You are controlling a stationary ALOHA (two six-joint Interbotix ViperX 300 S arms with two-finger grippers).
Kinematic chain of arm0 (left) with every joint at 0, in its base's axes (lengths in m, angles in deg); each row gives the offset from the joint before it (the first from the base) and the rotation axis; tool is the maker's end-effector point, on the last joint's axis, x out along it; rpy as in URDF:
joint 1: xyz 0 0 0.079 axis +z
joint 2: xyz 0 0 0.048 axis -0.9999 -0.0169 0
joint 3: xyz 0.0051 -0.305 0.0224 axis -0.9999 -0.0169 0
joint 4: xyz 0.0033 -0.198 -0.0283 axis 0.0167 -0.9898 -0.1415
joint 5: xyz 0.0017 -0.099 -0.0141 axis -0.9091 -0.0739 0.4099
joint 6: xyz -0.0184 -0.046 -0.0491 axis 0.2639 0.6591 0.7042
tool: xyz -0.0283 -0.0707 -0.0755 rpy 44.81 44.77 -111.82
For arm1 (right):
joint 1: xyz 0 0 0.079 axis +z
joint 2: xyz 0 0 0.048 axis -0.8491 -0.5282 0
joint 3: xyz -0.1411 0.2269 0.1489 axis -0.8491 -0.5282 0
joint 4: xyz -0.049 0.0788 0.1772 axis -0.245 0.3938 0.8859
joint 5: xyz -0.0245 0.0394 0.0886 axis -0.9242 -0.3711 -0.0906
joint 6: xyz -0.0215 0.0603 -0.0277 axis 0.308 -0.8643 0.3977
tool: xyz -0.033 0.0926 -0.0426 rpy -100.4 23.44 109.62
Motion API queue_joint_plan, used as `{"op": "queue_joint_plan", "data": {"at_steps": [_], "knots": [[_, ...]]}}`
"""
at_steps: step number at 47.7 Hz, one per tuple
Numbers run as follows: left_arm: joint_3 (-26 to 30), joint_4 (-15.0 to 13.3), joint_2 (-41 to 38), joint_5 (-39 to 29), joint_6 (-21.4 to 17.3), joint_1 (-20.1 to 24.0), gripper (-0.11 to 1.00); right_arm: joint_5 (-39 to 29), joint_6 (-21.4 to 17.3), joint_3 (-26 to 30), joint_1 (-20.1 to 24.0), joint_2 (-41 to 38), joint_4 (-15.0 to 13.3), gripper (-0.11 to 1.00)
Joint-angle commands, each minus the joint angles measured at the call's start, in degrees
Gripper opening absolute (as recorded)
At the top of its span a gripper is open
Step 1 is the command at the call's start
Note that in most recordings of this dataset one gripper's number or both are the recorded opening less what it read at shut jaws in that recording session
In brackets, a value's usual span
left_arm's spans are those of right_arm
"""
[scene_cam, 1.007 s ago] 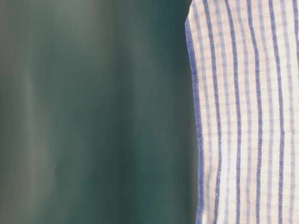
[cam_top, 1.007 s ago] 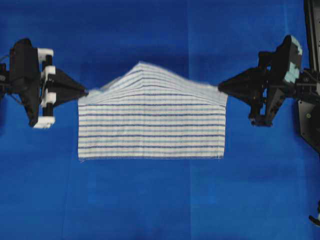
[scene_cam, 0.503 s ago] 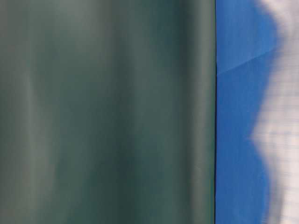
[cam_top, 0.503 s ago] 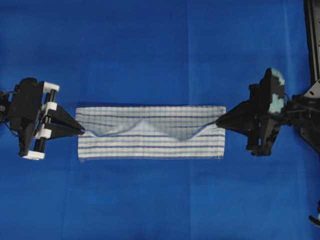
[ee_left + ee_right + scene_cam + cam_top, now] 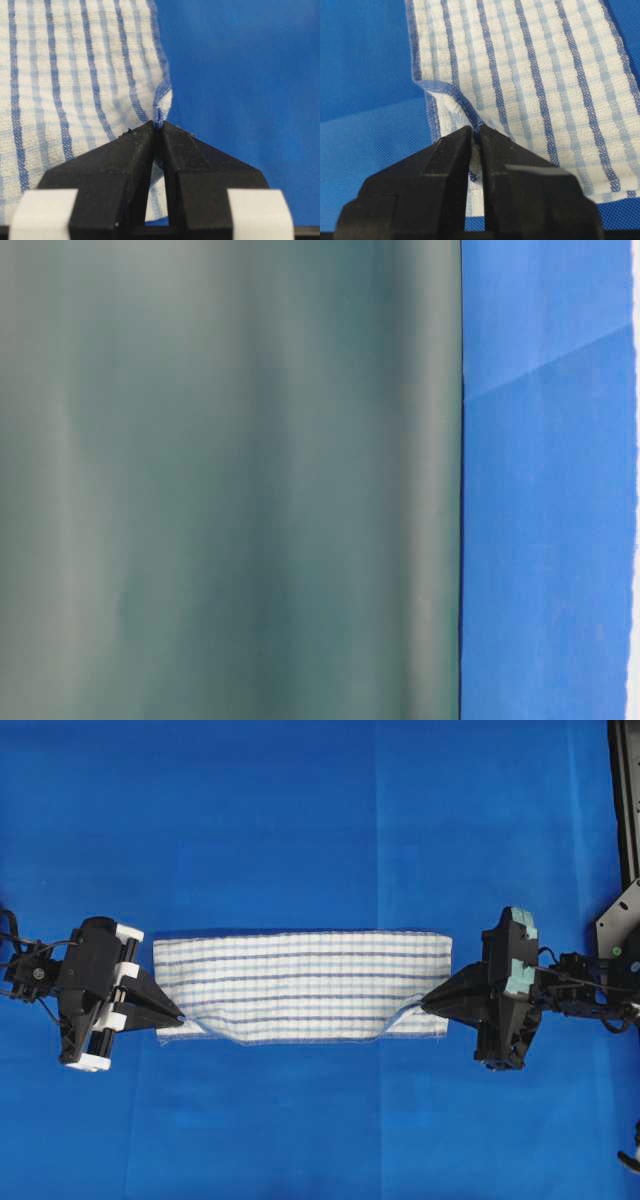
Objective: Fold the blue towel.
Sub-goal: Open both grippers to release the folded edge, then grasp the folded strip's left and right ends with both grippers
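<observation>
As the striped blue towel (image 5: 300,985) lies folded lengthwise between them, the left gripper (image 5: 180,1017) and right gripper (image 5: 425,1005) pinch its near-edge corners at opposite ends.

- The whole scene is viewed straight down from overhead, both grippers included.
- The table covering (image 5: 545,540) is seen close from table level.
- The towel (image 5: 300,982) just ahead of each wrist camera's fingertips is shared with the overhead view.

Blue towel (image 5: 300,982), white with blue stripes, folded into long band
</observation>
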Motion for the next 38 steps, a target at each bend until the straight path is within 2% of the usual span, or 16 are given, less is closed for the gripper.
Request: {"op": "queue_joint_plan", "data": {"at_steps": [1, 7, 11, 15, 17, 21, 23, 25, 30, 38], "knots": [[0.5, -0.1, 0.4, 0.4, 0.1, 0.0, 0.04, 0.4, 0.1, 0.8, 0.2, 0.4, 0.3, -0.01], [0.5, -0.1, 0.6, 0.4, 0.4, 0.4, 0.06, 0.4, 0.1, 0.8, 0.2, 0.4, 0.4, 0.03], [0.8, -0.1, 0.7, -0.2, 0.8, 0.6, 0.17, 0.3, 0.3, 0.6, 0.2, 0.6, 1.2, 0.15], [1.1, -0.1, 1.2, -1.2, 0.5, 0.6, 0.40, 0.2, 0.6, 0.2, 0.1, 1.3, 2.5, 0.35], [1.3, -0.1, 2.1, -2.3, 0.4, 0.8, 0.50, 0.3, 0.9, -0.1, 0.1, 1.9, 2.6, 0.49], [1.9, -0.1, 5.3, -5.9, 0.2, 1.3, 0.67, 0.3, 1.7, -0.6, -0.1, 3.9, 2.6, 0.74], [2.2, -0.1, 7.2, -7.9, 0.0, 1.8, 0.72, 0.2, 2.7, -0.9, -0.4, 5.4, 2.6, 0.85], [2.4, 0.0, 9.1, -9.8, -0.1, 2.4, 0.71, 0.3, 3.8, -1.1, -0.6, 6.9, 2.6, 0.87], [2.3, 0.1, 12.7, -13.2, -0.3, 5.4, 0.70, 0.2, 6.5, -2.1, -2.5, 10.1, 2.9, 0.81], [1.9, 0.4, 12.9, -14.0, -0.6, 10.4, 0.69, -1.7, 11.2, -3.5, -10.0, 11.7, 4.3, 0.81]]}}
